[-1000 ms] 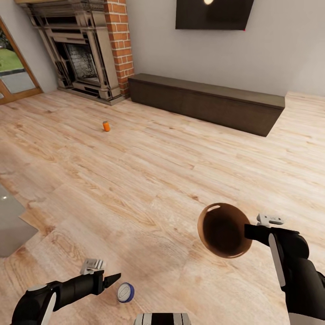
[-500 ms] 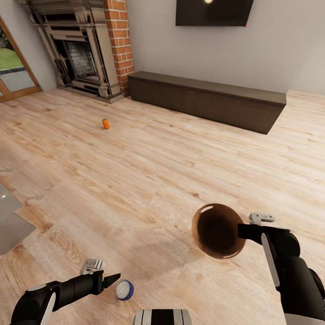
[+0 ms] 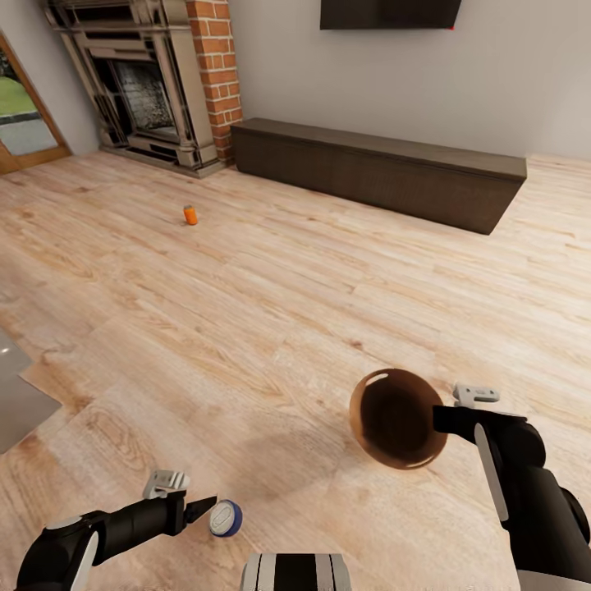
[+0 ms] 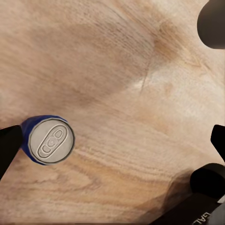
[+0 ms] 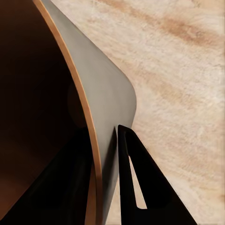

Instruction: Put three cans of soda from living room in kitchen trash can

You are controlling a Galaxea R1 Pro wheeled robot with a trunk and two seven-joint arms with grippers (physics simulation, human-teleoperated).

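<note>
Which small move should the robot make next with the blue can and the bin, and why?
Probably shut the left gripper on the blue can, to bring it over the tash can gripped by its rim in the right gripper. The bin's dark opening faces the can but is still apart.

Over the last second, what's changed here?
The whole view shifted, so the camera moved. The right gripper carried the bin slightly left. The left gripper is open beside the blue can; the orange can stands untouched.
</note>
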